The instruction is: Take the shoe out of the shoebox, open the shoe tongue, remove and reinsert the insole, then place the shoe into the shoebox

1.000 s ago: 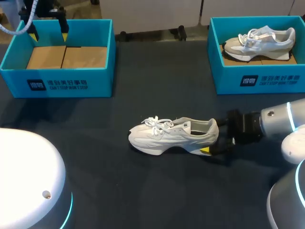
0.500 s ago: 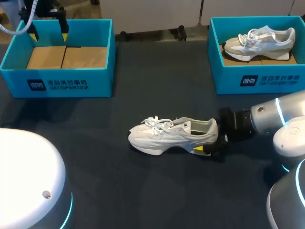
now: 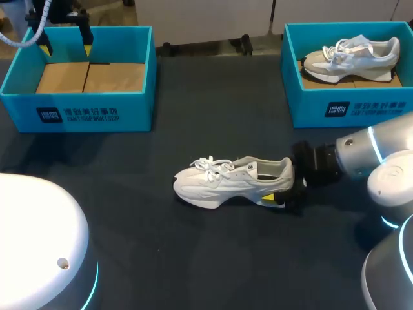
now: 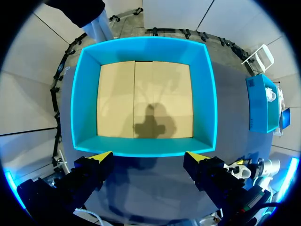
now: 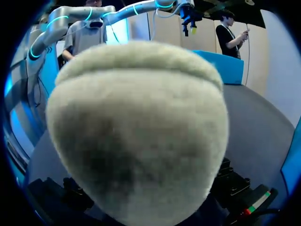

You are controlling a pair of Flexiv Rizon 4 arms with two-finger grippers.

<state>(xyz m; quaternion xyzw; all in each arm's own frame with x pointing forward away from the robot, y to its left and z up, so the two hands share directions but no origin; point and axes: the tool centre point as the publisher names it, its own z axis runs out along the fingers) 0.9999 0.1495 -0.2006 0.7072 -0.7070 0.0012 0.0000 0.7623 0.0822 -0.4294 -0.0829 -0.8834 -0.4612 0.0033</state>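
Note:
A white lace-up shoe lies on its sole in the middle of the dark table, toe to the left. My right gripper is at its heel, coming in from the right, level with the sole. In the right wrist view the grey-white heel fills almost everything ahead of that gripper. My left gripper hangs open over the far-left blue shoebox. The left wrist view looks straight down past that gripper into the box, whose cardboard floor is bare.
A second blue shoebox at the far right holds another pale shoe. The dark tabletop stretches between the two boxes and in front of the shoe.
My right arm has slid left, bringing its gripper up against the shoe's heel. The shoe has barely shifted. The left arm has stayed where it was.

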